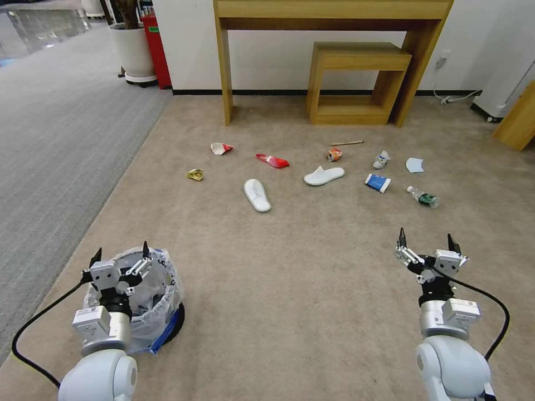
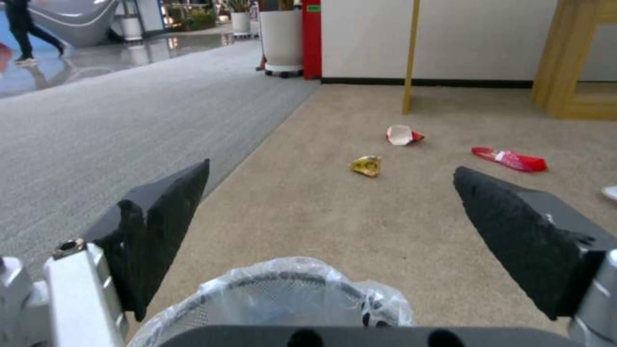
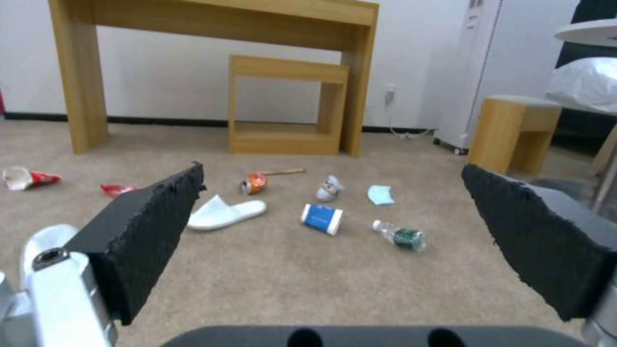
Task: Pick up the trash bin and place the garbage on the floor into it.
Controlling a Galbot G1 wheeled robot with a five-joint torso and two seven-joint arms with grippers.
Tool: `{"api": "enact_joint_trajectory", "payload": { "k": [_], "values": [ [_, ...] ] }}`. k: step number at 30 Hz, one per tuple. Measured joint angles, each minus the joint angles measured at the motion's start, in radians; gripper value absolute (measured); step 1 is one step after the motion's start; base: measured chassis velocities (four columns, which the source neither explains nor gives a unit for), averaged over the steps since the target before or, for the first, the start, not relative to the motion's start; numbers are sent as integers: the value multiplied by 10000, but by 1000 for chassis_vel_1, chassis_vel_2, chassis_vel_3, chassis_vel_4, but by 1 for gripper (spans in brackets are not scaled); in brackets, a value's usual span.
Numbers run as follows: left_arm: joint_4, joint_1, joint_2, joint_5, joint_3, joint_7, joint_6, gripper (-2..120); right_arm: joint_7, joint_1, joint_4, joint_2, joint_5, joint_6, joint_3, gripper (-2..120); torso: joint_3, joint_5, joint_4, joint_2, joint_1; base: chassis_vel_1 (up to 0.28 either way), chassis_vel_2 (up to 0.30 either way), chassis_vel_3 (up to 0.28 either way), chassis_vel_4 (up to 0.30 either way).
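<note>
We see our left gripper hanging directly over the trash bin, its two dark fingers spread wide and holding nothing, the bin's crinkled clear liner with blue print just below and partly behind the fingertips; in the left wrist view the bagged rim sits right beneath the open gap. Our right gripper hovers over bare beige carpet well apart from the bin, its fingers equally wide open and empty. The garbage lies ahead of both grippers, out toward the wooden desk and low wooden shelf. Ahead of the left gripper we find a yellow wrapper, a crumpled red-and-white cup, a red wrapper and a white slipper. Ahead of the right gripper lie a second white slipper, a crushed orange can with a wooden stick just beyond it, another crumpled cup, a blue-and-white carton, a pale blue paper and a clear bottle (the nearest piece to that gripper). None of the litter touches either gripper or the bin.
</note>
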State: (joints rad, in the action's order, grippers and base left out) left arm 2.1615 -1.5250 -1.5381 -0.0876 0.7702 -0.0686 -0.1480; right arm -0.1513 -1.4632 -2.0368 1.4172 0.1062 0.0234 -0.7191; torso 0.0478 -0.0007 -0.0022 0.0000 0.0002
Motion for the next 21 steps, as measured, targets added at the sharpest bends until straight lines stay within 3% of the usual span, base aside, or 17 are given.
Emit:
{"api": "enact_joint_trajectory", "payload": {
  "k": [21],
  "values": [
    [62, -85, -47, 93, -12, -2, 81, 100, -14, -44, -31, 16, -22, -2, -18, 100, 0, 0, 0, 0, 0, 0, 0, 0, 0]
  ]
}}
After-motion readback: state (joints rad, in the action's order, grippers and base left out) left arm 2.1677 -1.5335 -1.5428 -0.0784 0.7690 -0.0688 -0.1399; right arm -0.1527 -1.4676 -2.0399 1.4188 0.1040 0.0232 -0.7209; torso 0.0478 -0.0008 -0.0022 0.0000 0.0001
